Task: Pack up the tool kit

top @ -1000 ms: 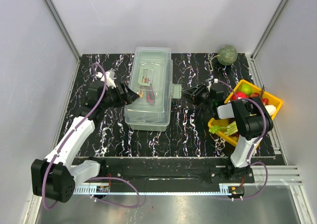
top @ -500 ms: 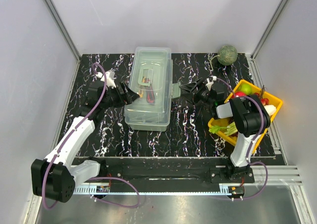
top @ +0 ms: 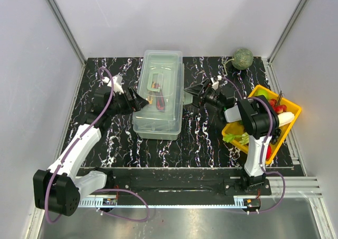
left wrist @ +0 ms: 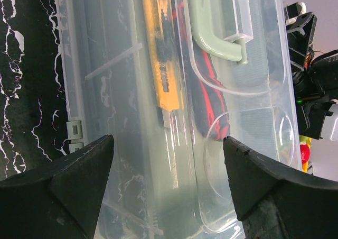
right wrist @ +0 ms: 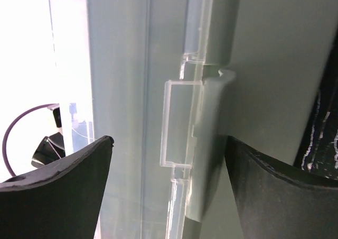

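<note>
Top view: tool kit (top: 158, 99) sits mid-table with its lid down. Left gripper (top: 139, 100) is at its left wall and right gripper (top: 191, 94) at its right side, probably to steady and fasten it. Fruit tray (top: 292, 112) stands apart.

Left wrist: jaws spread, empty. This view shows the yellow knife (left wrist: 161, 75) and red-and-black tool (left wrist: 211, 109) packed under the clear lid.

Right wrist: jaws spread either side of the pale latch (right wrist: 208, 144), gripping nothing. Contents are not visible.
</note>
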Robot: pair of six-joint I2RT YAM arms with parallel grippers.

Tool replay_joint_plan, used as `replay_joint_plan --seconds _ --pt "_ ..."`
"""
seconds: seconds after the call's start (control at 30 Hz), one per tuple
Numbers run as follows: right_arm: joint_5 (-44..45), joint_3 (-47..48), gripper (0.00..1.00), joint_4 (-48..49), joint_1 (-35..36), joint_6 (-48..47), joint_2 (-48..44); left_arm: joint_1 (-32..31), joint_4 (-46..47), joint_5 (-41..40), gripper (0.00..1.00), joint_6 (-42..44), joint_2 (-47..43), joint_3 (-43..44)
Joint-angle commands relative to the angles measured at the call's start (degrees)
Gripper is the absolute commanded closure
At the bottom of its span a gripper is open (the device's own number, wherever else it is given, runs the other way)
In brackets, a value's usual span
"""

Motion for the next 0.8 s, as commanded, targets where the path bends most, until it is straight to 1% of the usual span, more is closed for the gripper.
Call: replay_joint_plan --seconds 0.0,0.17,0.23,0.33,0.4,0.5,0.63,0.77 --pt "-2.74 3.08 0.09 4.1 2.04 -0.34 0.19 -1.55 -8.54 0.56 0.14 2.61 1.83 -0.54" --pt "-4.41 3.78 0.1 8.57 2.75 3.25 0.28 -1.46 -8.54 0.56 0.14 2.61 2.01 -0.54" --pt "-4.32 3.17 0.13 12.09 2.75 6.5 0.1 -1.64 -8.54 0.65 0.14 2.61 2.1 -0.45" --pt "-3.71 2.38 0.21 11.94 2.75 8.54 -1.47 -1.64 -8.54 0.56 0.14 2.7 2.18 -0.54" --pt "-3.62 2.38 0.24 8.34 2.83 7.58 -2.79 -1.64 -8.54 0.56 0.14 2.7 2.01 -0.54" --pt "-3.71 3.43 0.28 -0.17 3.27 3.54 -5.25 -1.64 -8.54 0.38 0.14 2.7 1.92 -0.62" --pt "-2.48 4.66 0.29 -11.95 4.15 -2.43 -8.33 -1.64 -8.54 0.38 0.14 2.78 1.83 -0.71" --pt "0.59 7.38 0.31 -28.2 5.29 -11.48 -13.34 -1.64 -8.62 0.38 0.14 2.7 1.75 -1.06"
